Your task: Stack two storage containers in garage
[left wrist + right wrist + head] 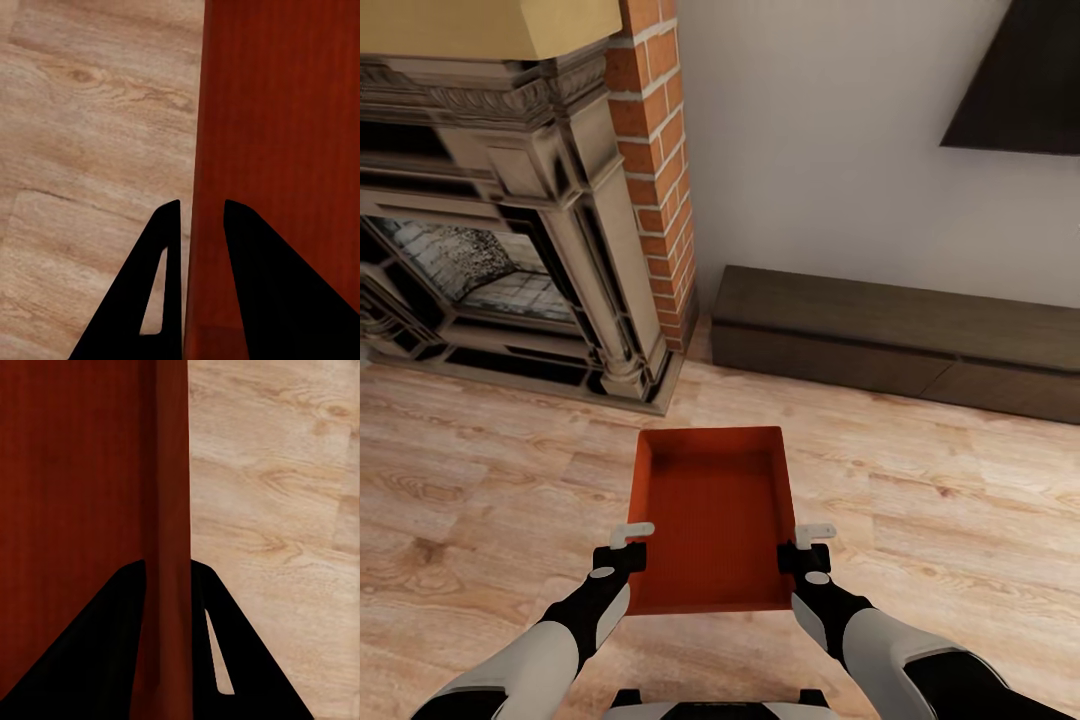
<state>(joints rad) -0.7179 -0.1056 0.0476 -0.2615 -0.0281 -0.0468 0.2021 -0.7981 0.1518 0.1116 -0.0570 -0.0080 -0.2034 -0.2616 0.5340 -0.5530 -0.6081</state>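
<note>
Two grippers pinch one orange-red storage container between them over the wood-plank floor in the head view, the left gripper on its left wall, the right gripper on its right wall. Left wrist view: dark fingers narrowed astride the container's wall. Right wrist view: fingers likewise clamp the wall, one inside, one outside.

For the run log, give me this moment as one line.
place: living room | left tool: shut on container left wall | right tool: shut on right wall | container: over wood floor, facing fireplace
</note>
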